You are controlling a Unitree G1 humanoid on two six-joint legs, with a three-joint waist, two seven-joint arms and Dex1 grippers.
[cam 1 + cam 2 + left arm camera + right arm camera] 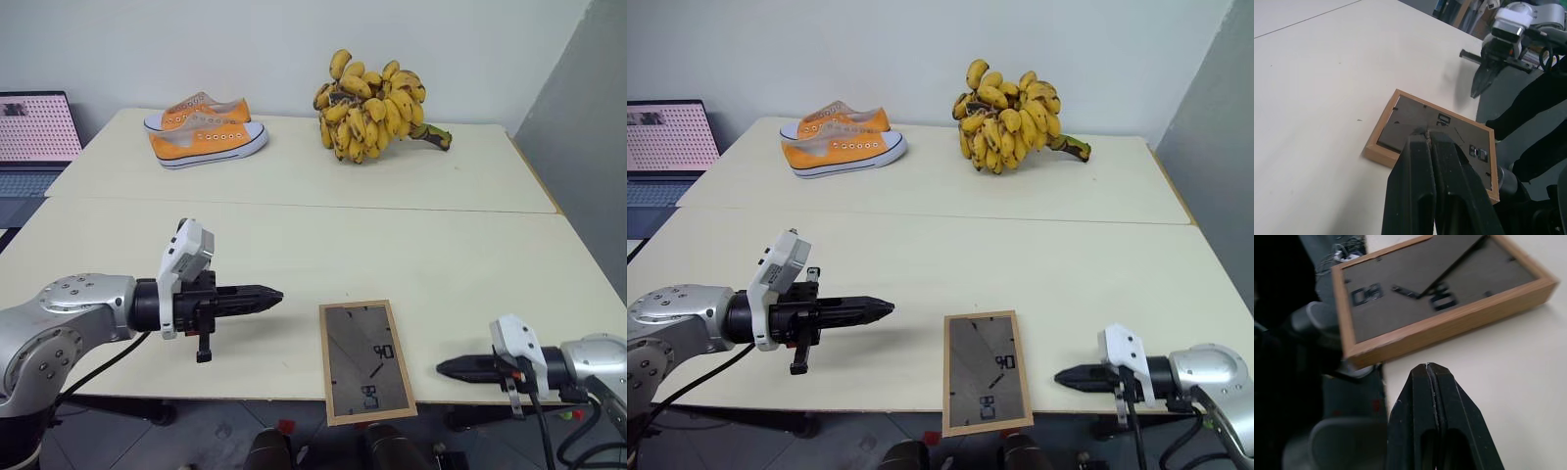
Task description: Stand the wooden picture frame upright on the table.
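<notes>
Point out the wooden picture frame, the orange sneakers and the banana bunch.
light-wood rectangular picture frame (365,361), left eye view, dark back panel
orange canvas sneakers (207,139), left eye view, nearer shoe's side
yellow banana bunch (371,109), left eye view, middle

You've got one wooden picture frame (366,361) lying on the table (294,235), back panel up. That's two tables pushed together, with a single seam across the middle. At the far side, count two orange shoes (206,132), a pair sitting together, and one big bunch of bananas (374,108); the single bananas in it are too crowded to number. One laptop (34,147) sits off at the left edge. And you're working with two grippers: left gripper (274,294), right gripper (443,368).
</notes>
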